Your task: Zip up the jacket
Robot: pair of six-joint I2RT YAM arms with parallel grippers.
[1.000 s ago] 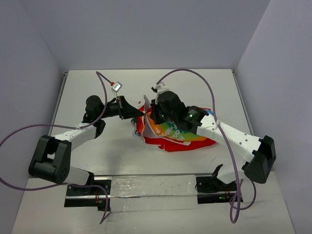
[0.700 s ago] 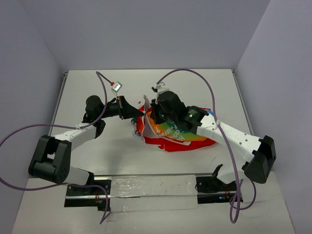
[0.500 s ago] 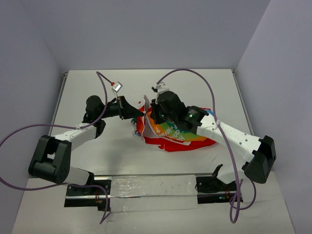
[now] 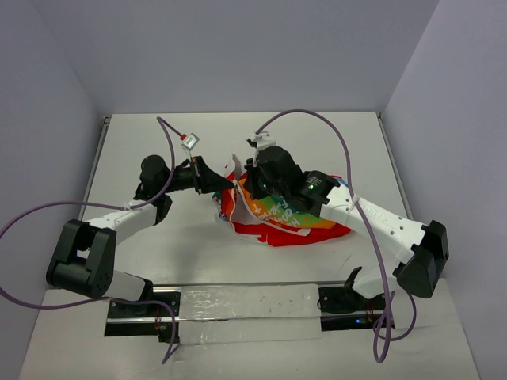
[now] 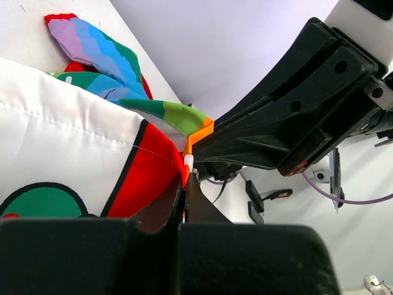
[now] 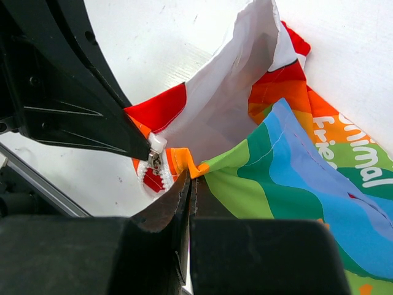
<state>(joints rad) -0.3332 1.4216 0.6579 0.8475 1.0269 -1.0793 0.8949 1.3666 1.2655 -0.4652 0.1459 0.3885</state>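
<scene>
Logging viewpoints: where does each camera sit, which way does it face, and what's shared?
Top external: above, behind the bases, looking down on the table; both arms, left gripper and right gripper meeting at the jacket.
Left wrist: on the left arm, facing the jacket edge its gripper pinches; right gripper opposite.
Right wrist: on the right arm, facing the zipper slider; own gripper below, left gripper opposite.
Shared: the jacket.

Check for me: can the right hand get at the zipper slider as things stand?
Probably not yet. The right hand is shut on the jacket at its orange edge, beside the zipper slider, and the left hand sits right against that slider. The right hand would have to let go first.
</scene>
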